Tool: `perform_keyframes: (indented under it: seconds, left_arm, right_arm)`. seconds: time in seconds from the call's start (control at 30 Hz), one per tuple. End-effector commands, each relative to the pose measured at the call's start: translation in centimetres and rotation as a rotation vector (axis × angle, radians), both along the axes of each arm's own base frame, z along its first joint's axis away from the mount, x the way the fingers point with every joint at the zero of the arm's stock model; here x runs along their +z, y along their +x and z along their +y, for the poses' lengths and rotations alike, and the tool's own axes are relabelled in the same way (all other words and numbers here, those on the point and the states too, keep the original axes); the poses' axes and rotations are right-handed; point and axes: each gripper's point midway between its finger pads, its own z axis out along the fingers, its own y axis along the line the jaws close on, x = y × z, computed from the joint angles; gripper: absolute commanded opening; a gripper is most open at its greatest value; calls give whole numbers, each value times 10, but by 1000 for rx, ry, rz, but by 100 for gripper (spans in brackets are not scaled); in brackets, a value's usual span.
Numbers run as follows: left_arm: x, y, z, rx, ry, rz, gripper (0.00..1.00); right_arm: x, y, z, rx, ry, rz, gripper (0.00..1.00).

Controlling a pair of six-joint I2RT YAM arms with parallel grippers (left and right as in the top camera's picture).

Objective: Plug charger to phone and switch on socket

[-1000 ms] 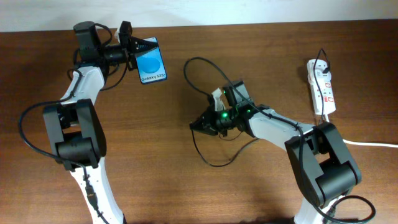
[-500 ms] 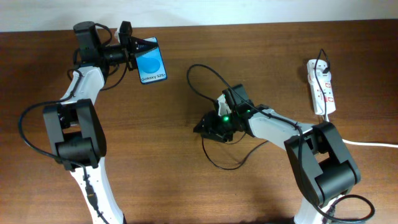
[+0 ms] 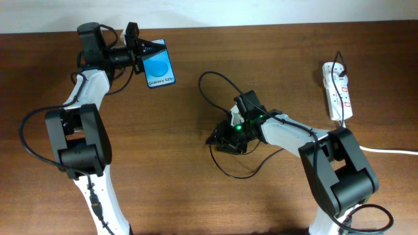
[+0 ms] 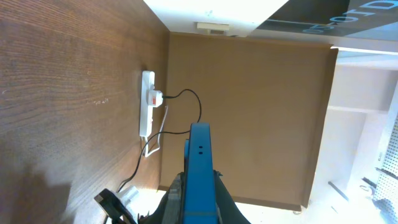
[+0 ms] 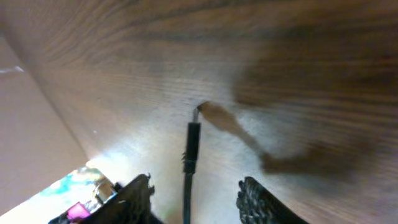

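Brown wood table (image 3: 163, 189), white wall (image 3: 261, 10) along the far edge. Quick status for you:

Done so far, as far as I can judge:
- phone (image 3: 160, 65) is off the table at far left, clamped in the left gripper (image 3: 149, 49). Blue screen faces up in the overhead view, and the left wrist view shows it edge-on.
- a thin black lead already runs out of a plug seated in the socket (image 3: 337, 91) at far right. That looks like the charger's supply end, so that part seems handled.

Left to do:
- charger (image 5: 192, 140) tip is not in the phone. It sits mid-table, well apart from the phone, pointing away from the right gripper (image 3: 221, 138) just over the wood.
- right gripper fingers (image 5: 134, 196) stand apart on either side of the cable and touch it nowhere in the wrist view. Whether anything pins it lower down is out of frame, so don't count it as grasped.
- socket switch: too small to read on or off, and neither arm is near the strip, so I judge it still to do.

My call is that you're early to mid task: secure the tip, bring it to the phone's port, then press the switch.

Counts:
- 1 phone
- 1 charger cable, looped loosely around the right gripper on the table
- 1 socket strip with 1 thick white cord (image 3: 392, 151) leaving to the right
- 2 arms, 2 grippers
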Motion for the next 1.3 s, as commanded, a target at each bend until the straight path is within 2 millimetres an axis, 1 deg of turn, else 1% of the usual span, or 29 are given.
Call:
perform_keyframes:
  seconds: [0.0, 0.1, 0.2, 0.33, 0.47, 0.63, 0.7, 0.73, 0.83, 0.87, 0.93, 1.0, 1.07, 1.1, 1.2, 1.27]
  left_arm:
    - [7, -3, -2, -24, -13, -4, 0]
    - [7, -3, -1, -24, -13, -4, 0]
    - [7, -3, -2, -24, -13, -4, 0]
    - [7, -4, -2, -27, -14, -5, 0]
    - [8, -5, -2, -34, -18, -5, 0]
    - [7, -5, -2, -34, -18, -5, 0]
    - [7, -5, -2, -34, -18, -5, 0]
    - [7, -5, -2, -34, -18, -5, 0]
    - [7, -5, -2, -34, -18, -5, 0]
    - [8, -5, -2, -35, -18, -5, 0]
    - [8, -6, -2, -41, -21, -5, 0]
    - [9, -7, -2, -48, -24, -6, 0]
    - [9, -8, -3, -56, -28, -7, 0]
    - [10, -9, -3, -60, -30, -7, 0]
    - [11, -9, -4, -64, -29, -21, 0]
    - [11, -10, -9, -73, -28, -28, 0]
  right_arm:
    - [5, -8, 8, 29, 58, 35, 46]
    - [5, -9, 8, 32, 60, 36, 41]
    - [0, -11, 11, 39, 31, 25, 40]
    - [-8, -17, 20, 71, 24, 19, 34]
    - [-13, -15, 21, 83, 25, 3, 26]
    - [-12, -13, 22, 100, 32, -31, 23]
    - [-9, -11, 25, 114, 56, -49, 12]
    - [-7, -10, 26, 120, 66, -63, 4]
    - [6, 0, 34, 145, 143, -126, 4]
    - [15, 3, 37, 165, 189, -158, 4]
    - [53, 10, 47, 241, 332, -277, 4]
    - [91, 11, 55, 296, 443, -376, 4]
    - [125, 9, 60, 345, 527, -478, 4]
    - [139, 10, 61, 339, 541, -503, 4]
    - [160, 15, 64, 310, 563, -540, 4]
    - [163, 18, 70, 271, 556, -523, 4]
